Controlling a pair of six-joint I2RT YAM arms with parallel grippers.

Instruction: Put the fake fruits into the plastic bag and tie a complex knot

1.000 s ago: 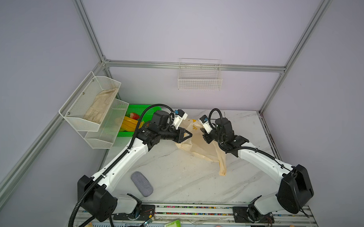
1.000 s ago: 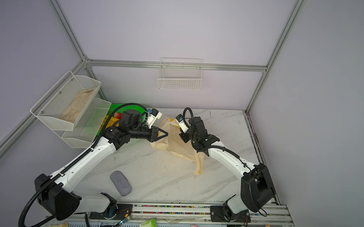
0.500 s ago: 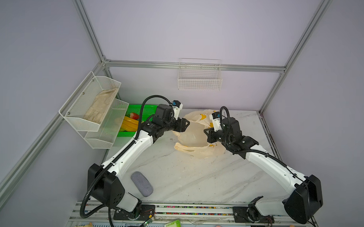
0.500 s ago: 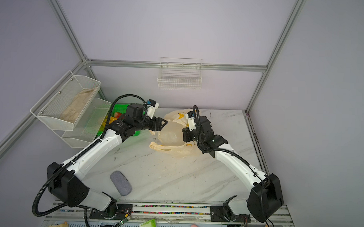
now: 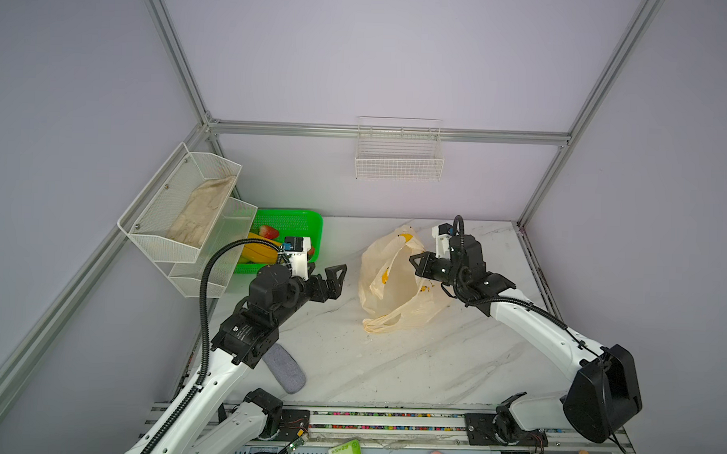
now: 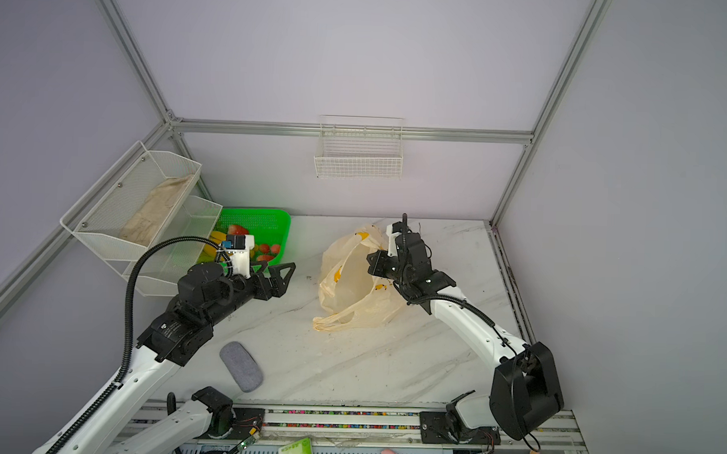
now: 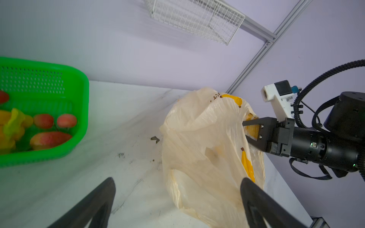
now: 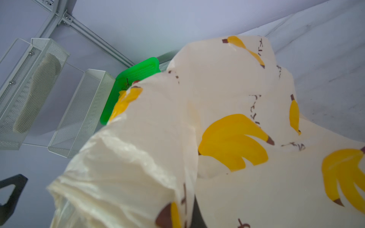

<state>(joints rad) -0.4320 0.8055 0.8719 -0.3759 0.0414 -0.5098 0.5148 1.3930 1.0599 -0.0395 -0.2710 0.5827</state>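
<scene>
The left gripper stands wide open with nothing between its jaws, hanging above the surface between the green basket and the plastic bag, apart from both. From its wrist camera the two dark fingers frame the bag, with bare marble under them.

Across from it, the right gripper is clenched on the upper rim of the plastic bag, holding that edge up so the mouth gapes toward the left arm. In the left wrist view the pinched fingers bite into the thin film right at the rim. The bag's lower part slumps on the surface, one handle loop trailing out toward the front edge. Its printed yellow bananas and dark lettering fill the right wrist view.

The fake fruits all lie in the green basket at the back left corner: a yellow banana bunch, red strawberries and a red-green pear shape. I can see no fruit inside the bag.

A grey oblong pad lies on the surface near the left arm.
</scene>
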